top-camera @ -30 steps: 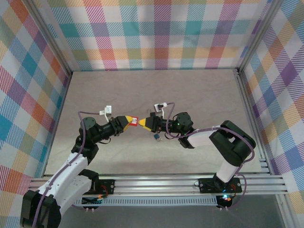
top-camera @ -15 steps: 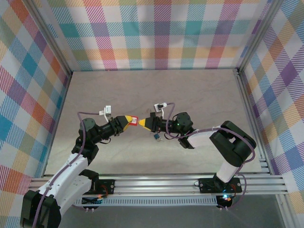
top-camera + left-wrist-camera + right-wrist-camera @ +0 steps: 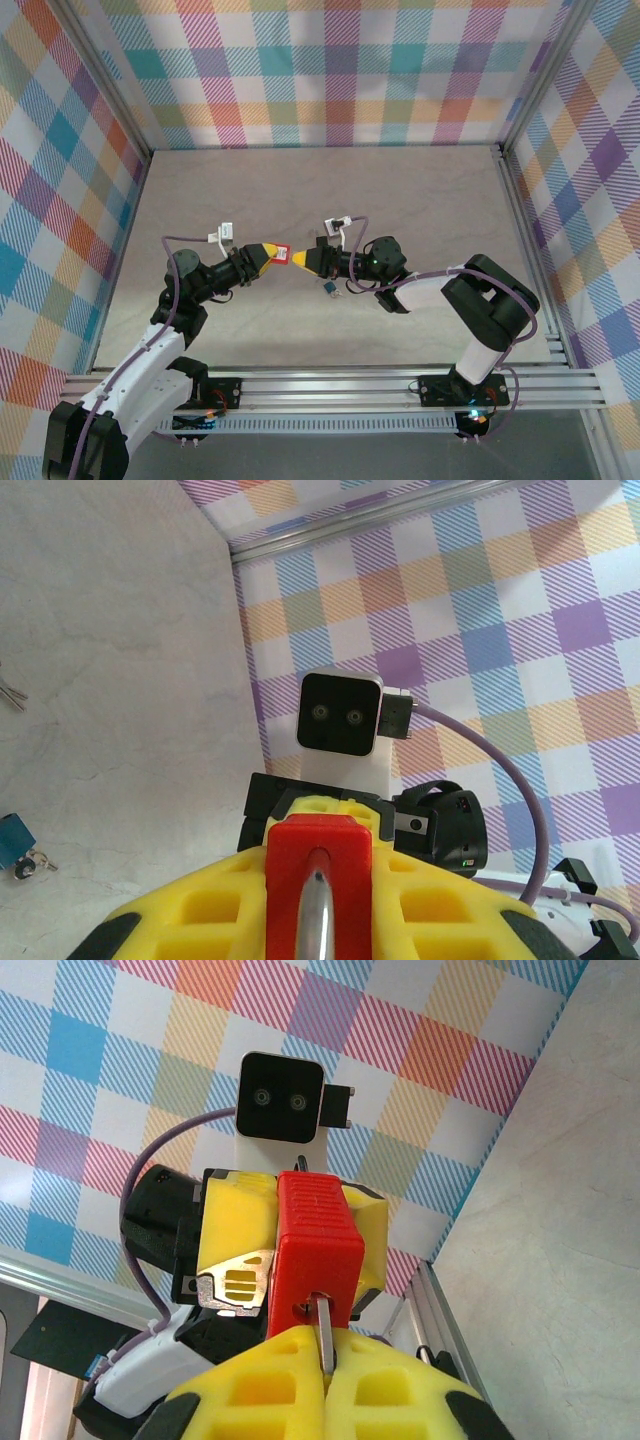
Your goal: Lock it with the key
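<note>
1. Looking down from the top external view: the left end effector [image 3: 273, 254] and the right end effector [image 3: 298, 259] meet tip to tip above the middle of the worktop [image 3: 420, 200]. A red padlock [image 3: 283, 256] sits between them. A small blue padlock [image 3: 328, 288] lies on the worktop just below the right end effector, apart from both.
2. Left wrist view: the yellow fingers [image 3: 200, 915] of the left end effector are clamped on either side of the red padlock's body and hold it clear of the worktop. A silver bar, apparently the shackle [image 3: 315, 912], runs back between them toward the camera.
3. Right wrist view: the right end effector is closed on the key [image 3: 322, 1332]. The key's head is hidden between the yellow pads, and its thin blade stands upright. The tip enters the keyhole in the near end face of the red padlock.
4. Handling, as judged from these views: the key looks light, stiff and smooth, so it may swivel or slip in the soft pads. It is best pinched by the flat faces of its head and turned about the blade's axis, since a sideways load could bend it. The padlock is rigid and heavier. It needs a firm hold on its broad sides to resist the twist.
</note>
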Robot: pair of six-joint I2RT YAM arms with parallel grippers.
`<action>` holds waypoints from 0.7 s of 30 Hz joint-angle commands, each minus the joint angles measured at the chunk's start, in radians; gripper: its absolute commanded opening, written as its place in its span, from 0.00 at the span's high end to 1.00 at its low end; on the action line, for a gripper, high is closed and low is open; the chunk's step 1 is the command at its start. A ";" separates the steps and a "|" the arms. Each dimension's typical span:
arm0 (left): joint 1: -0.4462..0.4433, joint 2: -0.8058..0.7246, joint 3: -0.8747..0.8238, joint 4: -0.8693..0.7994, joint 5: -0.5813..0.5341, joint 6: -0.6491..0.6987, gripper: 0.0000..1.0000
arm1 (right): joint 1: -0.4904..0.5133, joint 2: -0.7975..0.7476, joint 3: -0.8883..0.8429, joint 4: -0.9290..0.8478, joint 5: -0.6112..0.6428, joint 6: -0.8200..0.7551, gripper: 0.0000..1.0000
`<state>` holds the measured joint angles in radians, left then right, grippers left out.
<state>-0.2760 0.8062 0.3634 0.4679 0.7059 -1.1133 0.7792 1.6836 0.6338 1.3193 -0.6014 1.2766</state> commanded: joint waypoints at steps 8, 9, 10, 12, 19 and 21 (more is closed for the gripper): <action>0.030 -0.046 -0.036 0.008 -0.049 -0.036 1.00 | -0.007 -0.058 -0.071 0.034 0.075 -0.110 1.00; 0.037 -0.045 -0.040 0.022 -0.049 -0.045 1.00 | -0.013 -0.052 -0.080 0.046 0.078 -0.096 1.00; 0.043 -0.040 -0.045 0.038 -0.047 -0.057 1.00 | -0.016 -0.046 -0.085 0.061 0.073 -0.093 1.00; 0.053 -0.027 -0.055 0.084 -0.043 -0.090 1.00 | -0.018 -0.038 -0.100 0.080 0.088 -0.082 1.00; 0.087 0.006 -0.063 0.181 -0.022 -0.161 1.00 | -0.021 -0.073 -0.159 0.084 0.126 -0.124 1.00; 0.094 0.005 -0.061 0.181 -0.020 -0.163 1.00 | -0.021 -0.089 -0.178 0.079 0.144 -0.135 1.00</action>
<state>-0.2665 0.8276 0.2977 0.5552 0.7910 -1.2160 0.7963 1.6352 0.5152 1.3495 -0.5228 1.2293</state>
